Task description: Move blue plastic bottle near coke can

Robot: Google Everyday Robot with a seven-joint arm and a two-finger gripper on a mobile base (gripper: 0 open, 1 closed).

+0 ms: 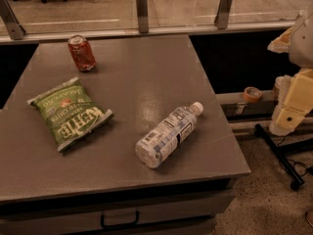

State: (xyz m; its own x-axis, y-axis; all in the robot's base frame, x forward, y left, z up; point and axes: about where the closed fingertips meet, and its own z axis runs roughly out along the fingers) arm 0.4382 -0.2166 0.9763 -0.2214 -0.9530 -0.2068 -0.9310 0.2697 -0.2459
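Camera view: looks down from the front onto a grey table (146, 67) with three things on it; the robot's parts show at the right edge.
Table: flat grey top, wider at the near side, with a drawer below whose dark handle (120, 223) shows at the bottom of the view.
Rail: a glass barrier with metal posts (142, 9) runs along the far edge of the table.
Gripper (292, 104): cream-coloured, at the far right of the view, off the table and past its right edge, above the floor. It is open. It is well apart from the bottle, the bag and the can.
Bag (71, 112): a green chip bag lying flat on the left half of the table, its print upside down from here, nearer the front than the can.
Bottle (168, 134): clear plastic with a white-and-blue label, lying on its side on the right front part of the table. Its white cap points to the far right and its base to the near edge. It touches nothing else.
Can (81, 53): red with a silver top, standing near the far left corner of the table, well apart from the bottle, with the bag off to the left of the line between them.
Tape (252, 93): a small orange roll on a ledge just beyond the table's right edge.
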